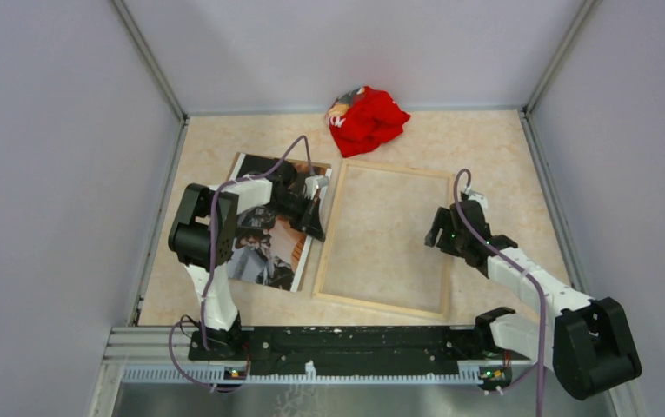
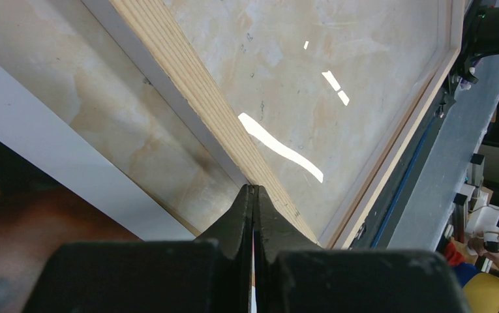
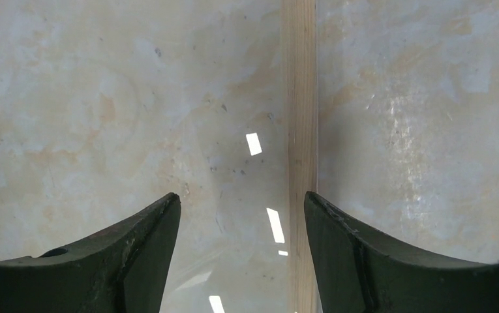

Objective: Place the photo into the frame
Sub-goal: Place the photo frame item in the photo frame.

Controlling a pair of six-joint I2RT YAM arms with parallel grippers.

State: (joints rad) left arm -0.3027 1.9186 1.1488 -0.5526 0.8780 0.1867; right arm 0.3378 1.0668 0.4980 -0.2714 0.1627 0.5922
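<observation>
Photo [image 1: 263, 252]: one, lying face up on the table [image 1: 485, 156], just at nine o'clock of the single frame [image 1: 329, 234] (pale wood side up, tabletop showing through the pane). Two grippers: left gripper [image 1: 317, 228] pressed together at the frame's nine-o'clock rail; right gripper [image 3: 241, 202] spread apart above the three-o'clock rail. One red cloth [image 1: 368, 120] at twelve o'clock.

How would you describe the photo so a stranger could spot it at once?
On the beige marbled table, look left of the pale-wood frame, under the left arm. The photo lies flat there: a thin dark print with orange-brown and white patches, unlike the see-through frame or the crumpled red cloth.
</observation>
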